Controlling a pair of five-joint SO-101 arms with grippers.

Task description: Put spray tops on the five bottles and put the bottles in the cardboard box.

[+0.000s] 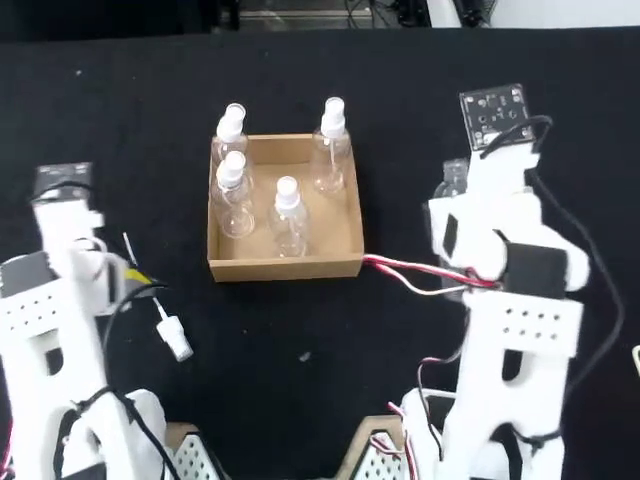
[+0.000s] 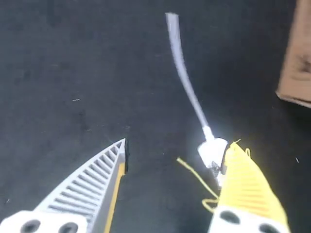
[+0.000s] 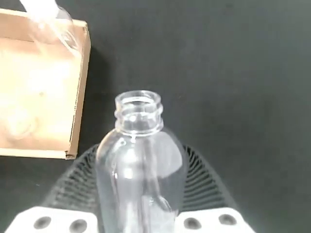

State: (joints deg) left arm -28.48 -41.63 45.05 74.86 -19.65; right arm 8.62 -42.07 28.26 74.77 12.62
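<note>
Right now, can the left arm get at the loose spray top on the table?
Likely yes: the spray top lies on bare table beside one finger of the open left gripper, with nothing between.

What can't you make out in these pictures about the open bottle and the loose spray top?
High view: the open bottle is mostly hidden behind the right arm.
Right wrist view: the bottle's base is cut off by the picture's edge.
Left wrist view: the head of the spray top is partly hidden behind the yellow finger of the left gripper; whether they touch is unclear.
</note>
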